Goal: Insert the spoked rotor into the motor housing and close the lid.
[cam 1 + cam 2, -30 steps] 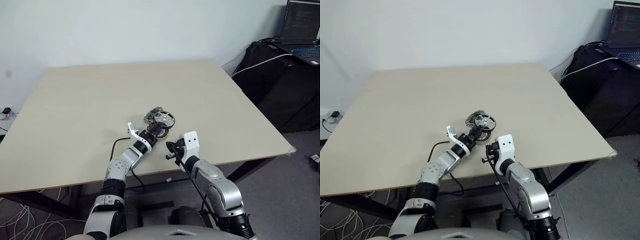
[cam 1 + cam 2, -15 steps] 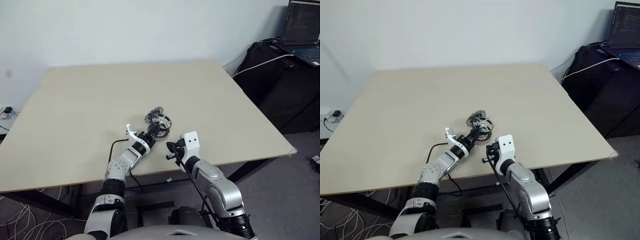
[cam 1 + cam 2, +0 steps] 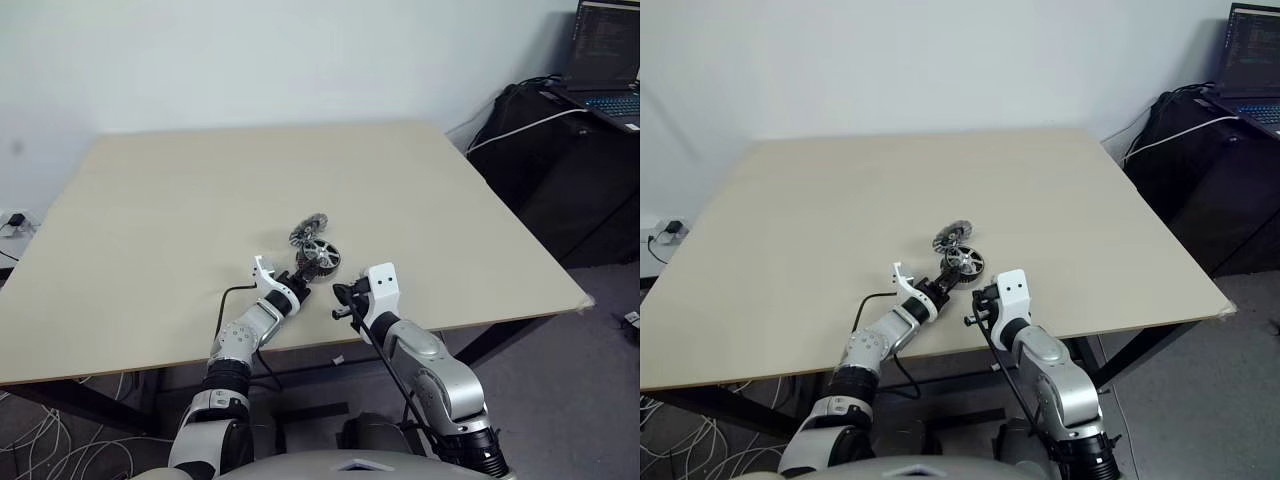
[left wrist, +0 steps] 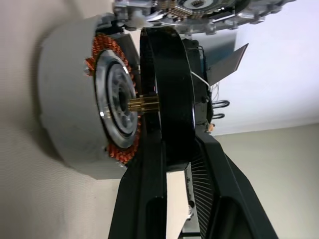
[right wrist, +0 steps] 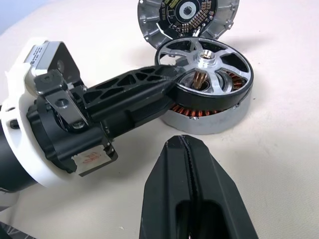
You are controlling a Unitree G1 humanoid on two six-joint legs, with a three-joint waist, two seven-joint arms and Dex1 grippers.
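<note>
Beige table (image 3: 150, 200), rotor (image 5: 205, 64) over housing (image 5: 209, 117), lid (image 5: 187, 15) behind

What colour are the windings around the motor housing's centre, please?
Copper-brown, ringing the silver centre of the motor housing; the left wrist view shows them best.

The spoked rotor (image 5: 207, 64), a flat wheel with a black rim, silver spokes and a silver hub, sits tilted over the motor housing (image 5: 209, 115), its brass-coloured shaft entering the housing's centre; a gap remains on one side, so it is not fully seated. The motor housing is a round silver part with copper-brown windings, resting on the table (image 3: 150, 200). The lid (image 5: 187, 17), a silver disc showing an inner ring of segments, lies just beyond, leaning against the housing
</note>
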